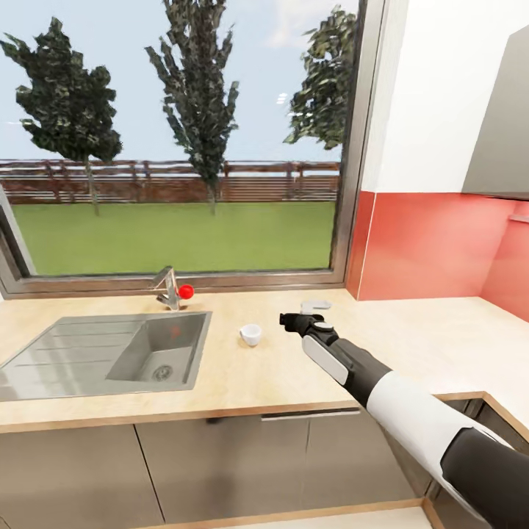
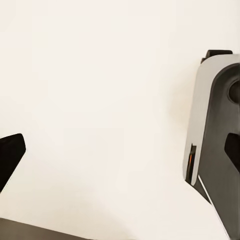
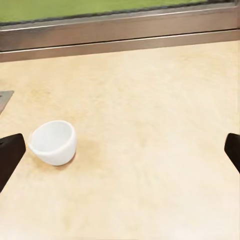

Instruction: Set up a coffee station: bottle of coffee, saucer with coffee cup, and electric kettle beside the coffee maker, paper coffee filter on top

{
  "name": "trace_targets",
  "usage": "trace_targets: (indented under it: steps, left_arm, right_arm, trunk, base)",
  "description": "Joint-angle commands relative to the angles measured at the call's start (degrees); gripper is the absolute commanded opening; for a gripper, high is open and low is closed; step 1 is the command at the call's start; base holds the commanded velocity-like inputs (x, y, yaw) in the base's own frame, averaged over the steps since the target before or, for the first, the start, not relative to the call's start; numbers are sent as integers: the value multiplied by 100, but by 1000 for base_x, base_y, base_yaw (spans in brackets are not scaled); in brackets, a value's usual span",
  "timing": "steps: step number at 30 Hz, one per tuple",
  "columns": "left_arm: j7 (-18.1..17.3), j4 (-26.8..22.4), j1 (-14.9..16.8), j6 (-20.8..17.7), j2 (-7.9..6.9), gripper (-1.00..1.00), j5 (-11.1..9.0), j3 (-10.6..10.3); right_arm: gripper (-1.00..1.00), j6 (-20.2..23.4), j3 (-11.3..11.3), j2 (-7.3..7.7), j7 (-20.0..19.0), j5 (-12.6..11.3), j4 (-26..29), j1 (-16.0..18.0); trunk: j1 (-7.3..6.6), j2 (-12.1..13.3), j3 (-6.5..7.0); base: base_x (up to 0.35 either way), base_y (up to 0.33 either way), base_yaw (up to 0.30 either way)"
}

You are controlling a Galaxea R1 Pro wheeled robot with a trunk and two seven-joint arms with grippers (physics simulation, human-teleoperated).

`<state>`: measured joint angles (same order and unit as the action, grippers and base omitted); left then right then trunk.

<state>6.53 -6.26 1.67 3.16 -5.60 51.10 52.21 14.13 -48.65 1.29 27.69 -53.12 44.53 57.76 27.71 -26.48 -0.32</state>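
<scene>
At the lower right of the head view, the right arm (image 1: 411, 411) is seen stretched from the corner toward the centre, white at the upper sleeve and dark toward the wrist. Its right end effector (image 1: 288, 321) is held just above the light-wood tabletop (image 1: 242, 382) at mid-frame, and in the right wrist view its two dark fingertips (image 3: 10, 157) are seen far apart at the frame's edges, so it is spread wide and grasps nothing. The coffee cup (image 1: 250, 335) stands upright on the tabletop just left of that end effector, apart from it; in the right wrist view the coffee cup (image 3: 53, 142) appears at the lower left, its mouth facing up. Just behind the wrist, a small white object (image 1: 316, 303) rests on the tabletop, too small to be identified. At the left of the head view the inset steel sink (image 1: 88, 353) is set, with a tap (image 1: 169, 288) bearing a red knob behind it. Farther back, a wide window (image 1: 176, 139) with lawn, fence and trees is seen, and a red backsplash (image 1: 426, 250) at the right. In the left wrist view, one dark fingertip (image 2: 10, 157) of the left end effector is seen at the left edge against a pale surface; whether it is spread or closed cannot be told.
</scene>
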Motion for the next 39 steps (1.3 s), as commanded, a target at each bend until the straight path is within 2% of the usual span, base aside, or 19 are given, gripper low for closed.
trace_targets:
  steps: [1,9,16,21,27,31,33,39]
  left_arm:
    - [23,14,3,27,-2,100,59,46]
    - [19,19,-1,27,-2,100,58,48]
    - [23,26,-11,27,19,100,66,44]
    - [19,21,-191,27,29,100,73,37]
    - [29,20,-454,15,36,100,94,30]
    - [155,20,-508,-189,44,100,106,27]
    - [295,20,-519,-428,49,100,109,26]
    - [467,20,-526,-624,58,100,103,28]
  right_arm:
    - [100,15,-30,7,43,-29,7,7]
    - [100,18,-30,22,51,-47,-71,-8]
    - [100,19,-30,69,52,-44,-156,-19]
    - [100,19,-30,166,52,-43,-168,-27]
    - [100,27,-30,200,52,-33,-213,-33]
    - [100,32,-30,203,52,-26,-320,-36]
    - [100,35,-30,205,52,-24,-404,-37]
    - [100,40,-30,205,52,-23,-829,-37]
  trunk:
    - [5,-4,-3]
    - [5,-4,-10]
    - [5,-4,-45]
    - [5,-4,-72]
    - [5,-4,-82]
    - [5,-4,-83]
    - [5,-4,-83]
    - [5,-4,-83]
  base:
    - [233,247,0]
    - [253,229,29]
    - [325,40,191]
    - [299,4,200]
    - [66,0,57]
    - [9,0,8]
    - [3,0,3]
    - [1,0,0]
